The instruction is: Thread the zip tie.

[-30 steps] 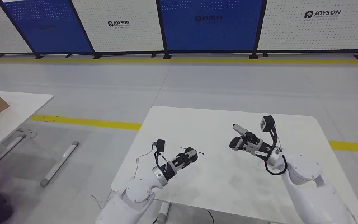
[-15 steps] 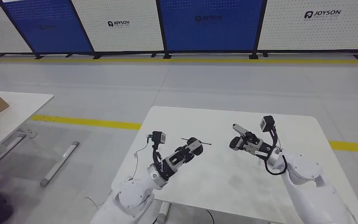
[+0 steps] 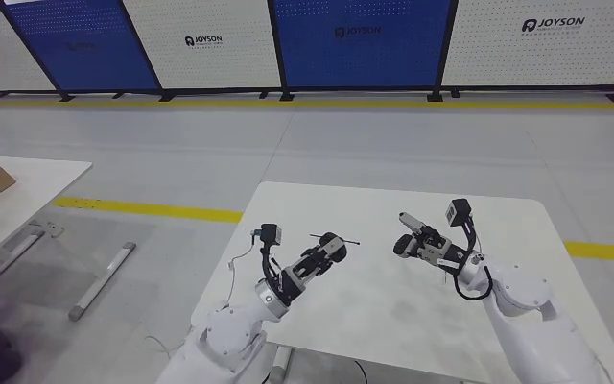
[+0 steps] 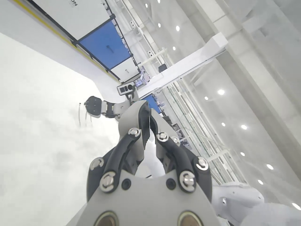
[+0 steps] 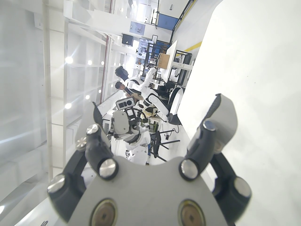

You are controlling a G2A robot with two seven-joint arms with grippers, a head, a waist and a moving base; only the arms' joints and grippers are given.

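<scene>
Left gripper (image 3: 333,246) tight on zip tie (image 3: 351,242) over table's (image 3: 384,312) left half (right gripper (image 3: 404,233) wide, well apart)

Open gap above table (image 3: 376,293) between left and right jaws, zip tie (image 3: 347,241) jutting partway in

Room: pale grey floor (image 3: 192,144) crossed by a yellow line (image 3: 144,207); back wall of blue panels (image 3: 363,43) and white panels (image 3: 201,43) in dark frames, with a yellow stripe (image 3: 288,102) along their foot. Furniture: white work table (image 3: 384,202) at centre, corner of another white table (image 3: 38,182) at far left, a grey bar (image 3: 101,280) lying on the floor near it. Overhead: white beam (image 4: 188,59) and round ceiling lights (image 4: 221,92), lit; farther off, a dark office chair (image 5: 160,142) and a cardboard box (image 5: 164,61) on a desk.
</scene>
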